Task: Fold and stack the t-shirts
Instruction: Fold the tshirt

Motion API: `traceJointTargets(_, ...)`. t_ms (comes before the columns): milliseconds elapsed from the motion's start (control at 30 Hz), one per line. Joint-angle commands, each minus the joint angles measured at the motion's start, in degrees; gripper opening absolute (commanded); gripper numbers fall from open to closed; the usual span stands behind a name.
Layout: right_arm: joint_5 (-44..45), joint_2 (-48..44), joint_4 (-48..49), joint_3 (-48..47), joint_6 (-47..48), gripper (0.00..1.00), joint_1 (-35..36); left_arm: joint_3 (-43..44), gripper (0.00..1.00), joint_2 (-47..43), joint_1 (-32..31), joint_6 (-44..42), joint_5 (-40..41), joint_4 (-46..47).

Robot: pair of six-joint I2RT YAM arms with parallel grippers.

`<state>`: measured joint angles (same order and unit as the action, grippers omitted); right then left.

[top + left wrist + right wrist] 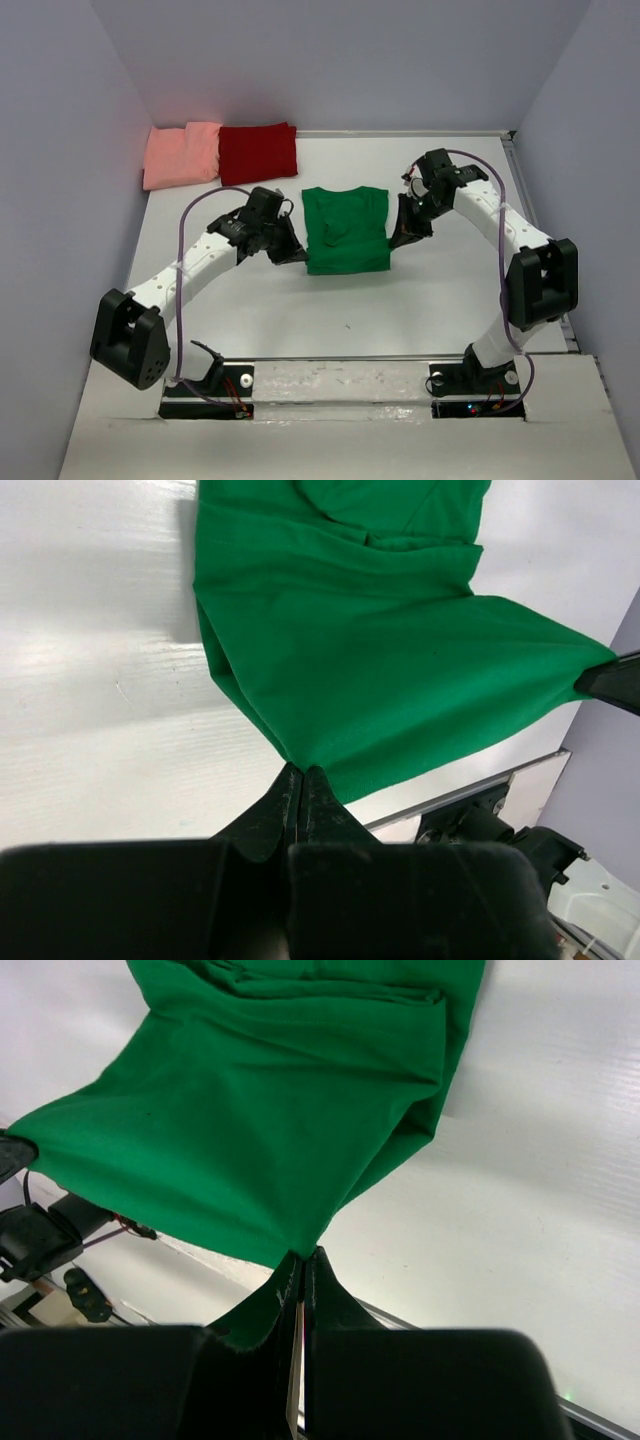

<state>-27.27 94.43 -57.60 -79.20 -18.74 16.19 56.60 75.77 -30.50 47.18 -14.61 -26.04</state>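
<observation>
the bright green short-sleeved fabric t-shirt (345, 232) is lying near the middle of the white bench (430, 300), between the two arms, with its collar end pointing toward the far wall and its near hem pointing toward the arm bases. the left arm (200, 262) is reaching in from the left, and the left jaws are clenching the near left corner of the green t-shirt; in the left wrist view the two fingertips (290, 792) are pressing together with the fabric corner pinched between them. the right arm (490, 215) is reaching in from the right, and the right jaws are grasping the near right corner of the same garment; in the right wrist view the fingertips (318, 1278) are meeting on the cloth with no gap showing. the hem is stretching in a nearly straight line between the two grips, and both wrist views are showing the held edge raised off the bench, with a shadow falling beneath it, while the collar end is resting flat on the surface. the salmon-pink folded fabric t-shirt (182, 155) is sitting in the far left corner of the bench. the dark red folded fabric t-shirt (258, 152) is lying just beside it on the right, touching it, well apart from both arms.
</observation>
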Motion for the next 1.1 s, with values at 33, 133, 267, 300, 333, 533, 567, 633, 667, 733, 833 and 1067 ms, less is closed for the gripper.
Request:
traceJointTargets(33,0.90,1.89,-1.55,-5.96,1.69,0.00,-0.01,4.83,0.00,2.88,1.67,-3.49,-0.86,-0.59)
traceJointTargets(133,1.25,3.21,-1.98,-7.80,1.87,0.00,-0.01,7.98,0.00,5.69,2.90,-5.43,-1.12,-1.29)
traceJointTargets(267,1.43,4.44,-2.51,-10.00,1.96,0.00,-0.01,12.56,0.00,8.78,4.48,-7.80,-1.03,-2.69)
traceJointTargets(300,1.43,4.62,-2.60,-10.36,1.96,0.00,-0.01,13.44,0.00,9.31,4.83,-8.24,-1.03,-2.96)
traceJointTargets(333,1.43,4.88,-2.69,-10.80,1.96,0.00,-0.01,15.02,0.00,10.36,5.10,-9.03,-1.12,-3.14)
traceJointTargets(533,2.13,7.43,-3.65,-14.92,2.39,0.00,-0.62,18.81,0.00,13.61,6.94,-11.05,-1.47,-4.46)
traceJointTargets(567,2.13,7.69,-4.18,-15.54,2.57,0.00,-0.63,18.99,0.00,13.97,7.12,-11.14,-1.65,-4.37)
traceJointTargets(633,2.30,8.75,-4.45,-17.12,2.75,0.00,-1.15,19.69,0.00,14.67,7.38,-11.40,-1.82,-4.46)
traceJointTargets(667,2.31,9.01,-4.53,-17.48,2.83,0.00,-1.16,19.86,0.00,14.85,7.39,-11.49,-1.82,-4.54)
traceJointTargets(733,2.48,9.71,-4.53,-18.35,2.75,0.00,-1.16,20.22,0.00,15.37,7.74,-11.58,-1.82,-4.46)
traceJointTargets(833,2.66,10.24,-4.45,-18.80,2.57,0.00,-1.68,20.48,0.00,15.99,8.09,-11.93,-2.00,-4.45)
traceJointTargets(1067,2.66,11.47,-4.01,-19.94,2.48,0.00,-2.21,21.45,0.00,17.22,9.06,-12.81,-2.26,-4.63)
